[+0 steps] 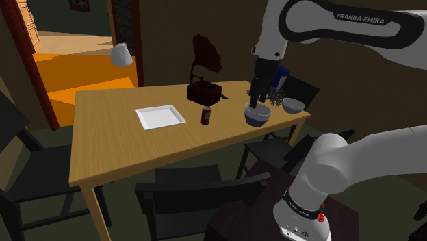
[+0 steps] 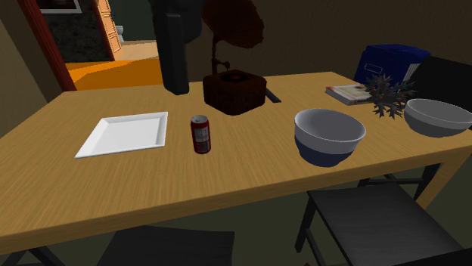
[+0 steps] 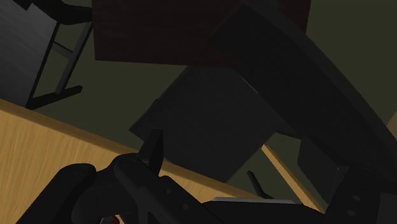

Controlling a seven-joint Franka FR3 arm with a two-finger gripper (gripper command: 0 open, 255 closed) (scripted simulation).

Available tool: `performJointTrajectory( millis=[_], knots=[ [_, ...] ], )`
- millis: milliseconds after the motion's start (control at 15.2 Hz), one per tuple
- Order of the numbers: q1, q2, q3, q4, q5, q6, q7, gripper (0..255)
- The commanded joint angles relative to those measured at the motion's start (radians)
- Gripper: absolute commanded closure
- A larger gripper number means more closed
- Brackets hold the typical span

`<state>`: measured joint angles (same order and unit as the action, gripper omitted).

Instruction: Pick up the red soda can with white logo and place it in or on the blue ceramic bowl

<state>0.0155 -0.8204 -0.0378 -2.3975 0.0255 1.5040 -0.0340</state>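
Observation:
The red soda can [image 1: 204, 114] with a white logo stands upright on the wooden table [image 1: 123, 144], between a white plate and a blue bowl. In the second exterior view the can [image 2: 200, 134] sits just in front of a dark gramophone, with nothing touching it. The blue bowl [image 1: 257, 115] with a pale inside rests near the table's corner at the shoulder view's right, and it holds nothing [image 2: 329, 136]. My black gripper [image 1: 254, 101] hangs in front of that bowl in the shoulder view, well to the right of the can.
A white square plate [image 2: 125, 134] lies left of the can. A dark gramophone [image 2: 233, 83] stands behind it. A second pale bowl [image 2: 439, 116], a spiky ornament [image 2: 389, 97], a book and a blue box [image 2: 393, 62] crowd the right end. Black chairs [image 1: 198, 198] ring the table.

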Motion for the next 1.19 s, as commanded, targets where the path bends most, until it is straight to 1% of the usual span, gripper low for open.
performJointTrajectory(
  millis=[0,264,528,858,1122],
  knots=[
    [0.0,0.0,0.0,0.0,0.0,0.0,0.0,0],
    [-0.011,0.113,-0.039,0.0,-0.028,0.119,-0.045,0],
    [-0.02,0.241,-0.077,0.022,-0.047,0.231,-0.088,0],
    [-0.026,0.415,-0.122,0.081,-0.055,0.354,-0.142,0],
    [-0.029,0.561,-0.155,0.152,-0.046,0.436,-0.188,0]
  ],
)
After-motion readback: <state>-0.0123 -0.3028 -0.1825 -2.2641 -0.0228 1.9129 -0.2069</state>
